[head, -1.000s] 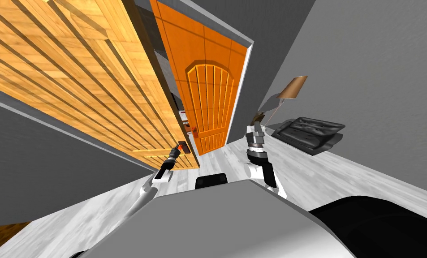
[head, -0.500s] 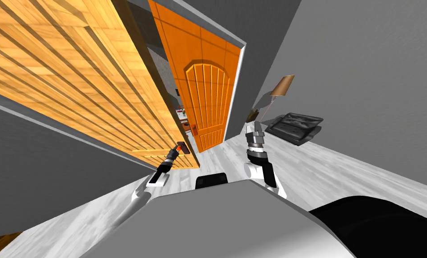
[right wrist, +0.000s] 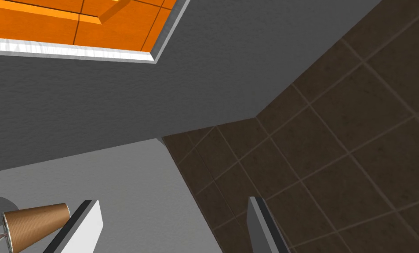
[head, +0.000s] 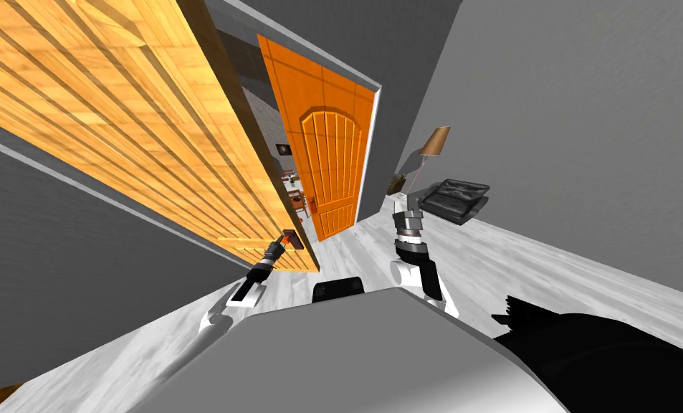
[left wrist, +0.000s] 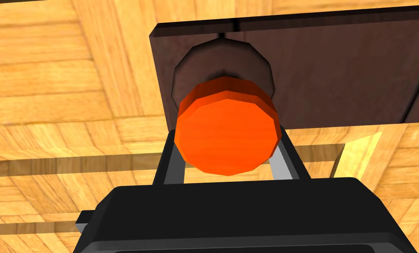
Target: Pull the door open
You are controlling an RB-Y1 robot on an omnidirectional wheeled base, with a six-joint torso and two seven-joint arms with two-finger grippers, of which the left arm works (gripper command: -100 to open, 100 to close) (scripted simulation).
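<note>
Since the earlier pictures our own base and head had shifted. The whole head view slid, so the far orange door [head: 329, 165], the lamp [head: 435, 141] and the dark sofa [head: 456, 199] sat further off and more to the left. Our left forearm also reached out longer toward the handle. We judged this to be us backing away with the door in hand, not the furniture moving.

The task's thing, the wooden door [head: 117, 122], ran as a broad slatted leaf along our left side. Its free edge was just ahead of the left arm, and a gap showed between that edge and the orange door beyond. From that we judged the pull was under way and the leaf already partly swung toward us.

Near that free edge a dark plate [left wrist: 336, 70] lay flat on the wood. It carried a round dark collar, and from this the orange knob [left wrist: 227, 131] stood out toward the wrist camera.

Our left end effector [left wrist: 228, 151] was closed on the knob, with one grey finger [left wrist: 174, 164] against each side. That squeeze was what let a backward move of our body drag the leaf along.

Our right end effector [head: 409, 208] was held up in front of the chest, well apart from the door, with its fingers spread wide and holding nothing. We judged it was parked there to stay out of the leaf's swing.
</note>
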